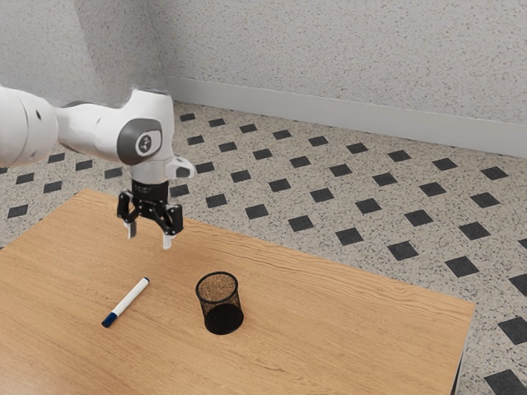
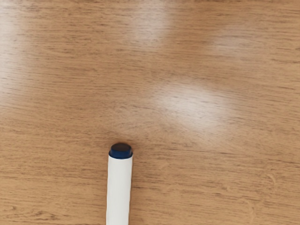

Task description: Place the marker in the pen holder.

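In the exterior view the gripper (image 1: 149,242) hangs above the table with its two fingers spread and nothing between them. A white marker (image 1: 128,301) with a dark blue cap lies flat on the wood, below the hand and nearer the camera. The black mesh pen holder (image 1: 221,304) stands upright to the marker's right in the exterior view, apart from it. The wrist view has the white marker (image 2: 119,190), with its dark blue end up to the middle of the picture; the rest of it runs out of that view.
The wooden table (image 1: 346,329) carries the marker and holder. Its far edge runs behind the pen holder, with a speckled floor (image 1: 272,185) of dark squares beyond. A pale wall (image 1: 346,58) rises at the back.
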